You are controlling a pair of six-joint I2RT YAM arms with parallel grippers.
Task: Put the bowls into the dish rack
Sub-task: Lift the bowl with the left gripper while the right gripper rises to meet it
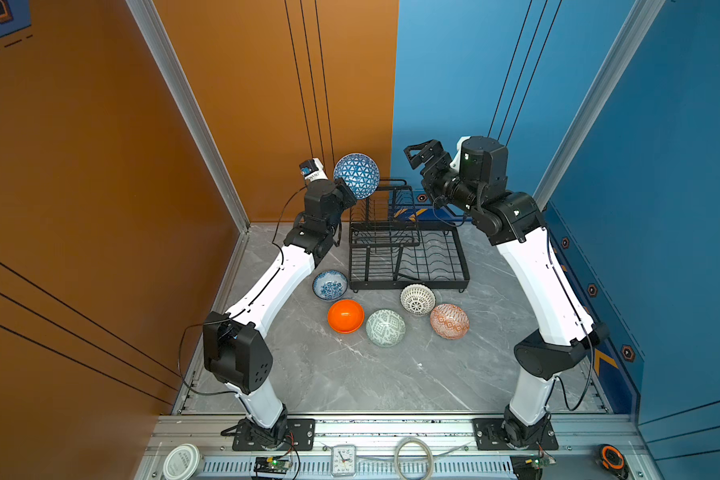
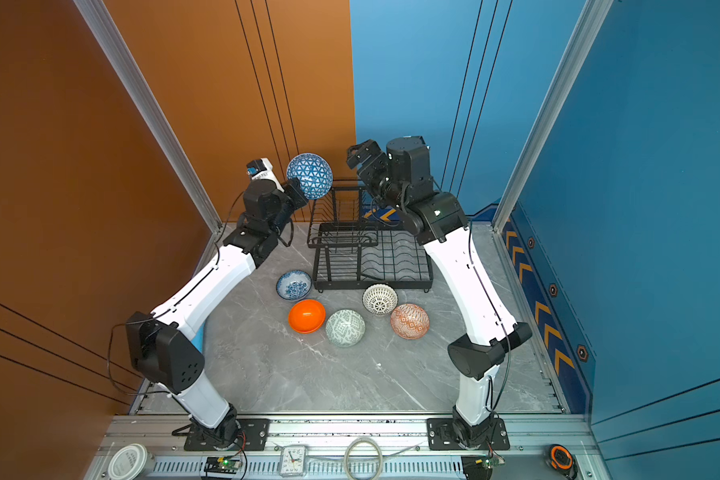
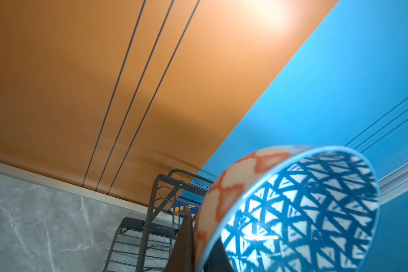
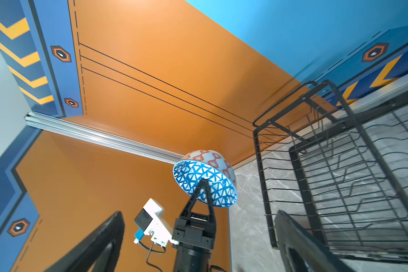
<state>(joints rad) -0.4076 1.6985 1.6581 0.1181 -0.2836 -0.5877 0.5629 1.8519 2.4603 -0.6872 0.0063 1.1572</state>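
- one bowl is off the worktop (image 1: 350, 374): the blue geometric bowl (image 1: 356, 175) is pinched by its rim in the left claw (image 1: 351, 193), whose jaws are clamped tight on the rim's lower edge.
- it stands on edge in that claw. the blue-triangle inside is turned up toward both top views, and the orange-red patterned outside is turned away. in the right wrist view one black finger (image 4: 205, 183) lies across the inside.
- just past the left claw's tip stands the dish rack (image 1: 408, 257). the held bowl hangs in the air beside the rack's handle (image 1: 391, 181) end, clear of the wires.
- across the rack from the left claw, the right claw (image 1: 420, 154) is raised too, jaws spread wide with nothing between them, pointing toward the held bowl.
- five more bowls sit on the worktop, well below and apart from both claws, in front of the rack's base tray (image 1: 408, 286).
- nearest below the left claw is the floral bowl (image 1: 329, 284), just beside the tray's front corner. next comes the orange bowl (image 1: 345, 316), with the pale green bowl (image 1: 385, 327) just beside it.
- over toward the right claw's side, the lattice bowl (image 1: 417, 299) sits near the tray's front edge. the diamond bowl (image 1: 449, 321) is just beside it, farthest from the left claw.
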